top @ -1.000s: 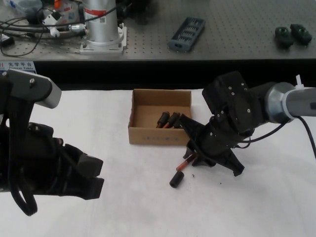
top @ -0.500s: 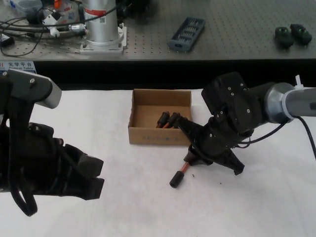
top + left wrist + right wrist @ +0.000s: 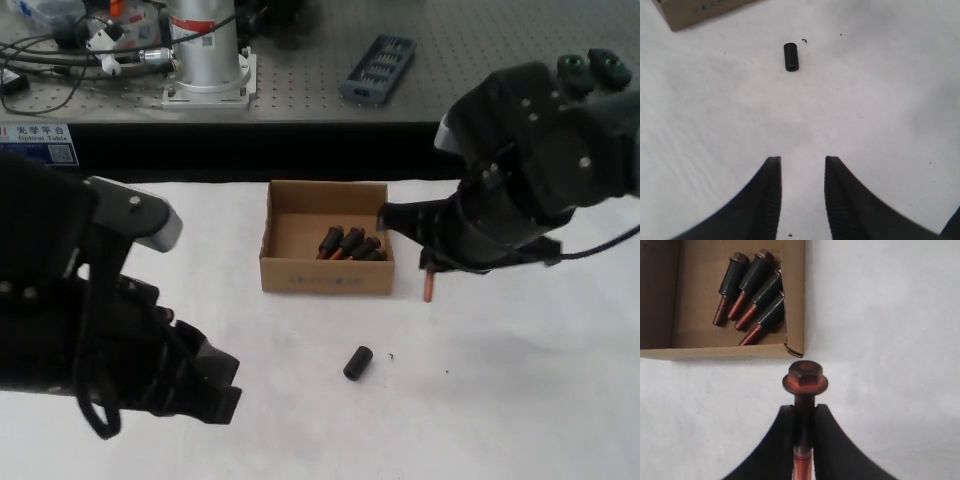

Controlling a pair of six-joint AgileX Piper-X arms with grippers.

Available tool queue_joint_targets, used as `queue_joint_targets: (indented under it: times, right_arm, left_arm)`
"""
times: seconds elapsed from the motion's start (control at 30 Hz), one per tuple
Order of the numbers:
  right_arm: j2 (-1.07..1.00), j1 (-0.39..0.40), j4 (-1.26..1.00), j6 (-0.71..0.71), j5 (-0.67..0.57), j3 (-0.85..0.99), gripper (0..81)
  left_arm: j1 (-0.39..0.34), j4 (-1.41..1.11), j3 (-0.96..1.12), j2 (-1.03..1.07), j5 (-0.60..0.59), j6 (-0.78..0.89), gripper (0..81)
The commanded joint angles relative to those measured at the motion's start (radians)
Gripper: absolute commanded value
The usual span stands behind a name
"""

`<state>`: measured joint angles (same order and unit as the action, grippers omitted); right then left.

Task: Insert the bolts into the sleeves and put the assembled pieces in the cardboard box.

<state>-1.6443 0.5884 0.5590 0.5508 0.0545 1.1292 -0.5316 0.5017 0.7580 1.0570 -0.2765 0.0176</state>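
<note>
Clamping a bolt (image 3: 805,381) near the cardboard box (image 3: 325,277), right tool (image 3: 803,412) (left tool (image 3: 802,162) gaping; print illegible).

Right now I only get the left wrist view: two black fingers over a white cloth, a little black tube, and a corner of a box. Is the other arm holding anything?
Observer: Yes. The right gripper is shut on a copper bolt, clamped by its shank.
Visitor: Is anything inside that box?
Observer: Four assembled pieces, bolts in black sleeves, lie side by side in the cardboard box.
Visitor: Is the held bolt over my little tube?
Observer: No. In the high view the sleeve lies on the cloth in front of the box, and the bolt hangs off to one side, by the box's corner.
</note>
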Motion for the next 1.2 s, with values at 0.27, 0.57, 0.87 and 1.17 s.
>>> queue_joint_targets:
  times: [0.27,0.57,0.87,1.17]
  right_arm:
    - [0.302,0.000,-0.092,-0.258,0.025,-0.225,3.2]
    - [0.628,0.008,-0.124,-0.283,0.025,-0.390,3.2]
    - [0.875,0.008,-0.099,-0.276,0.025,-0.468,3.2]
    - [0.959,0.008,-0.018,-0.276,0.025,-0.469,3.2]
  left_arm:
    - [0.000,-0.054,0.055,0.145,-0.014,-0.018,22.0]
    - [-0.044,-0.048,0.207,0.324,-0.023,-0.043,22.0]
    - [-0.111,0.043,0.394,0.548,0.026,-0.073,22.0]
    - [-0.123,0.135,0.584,0.723,0.067,-0.109,22.0]
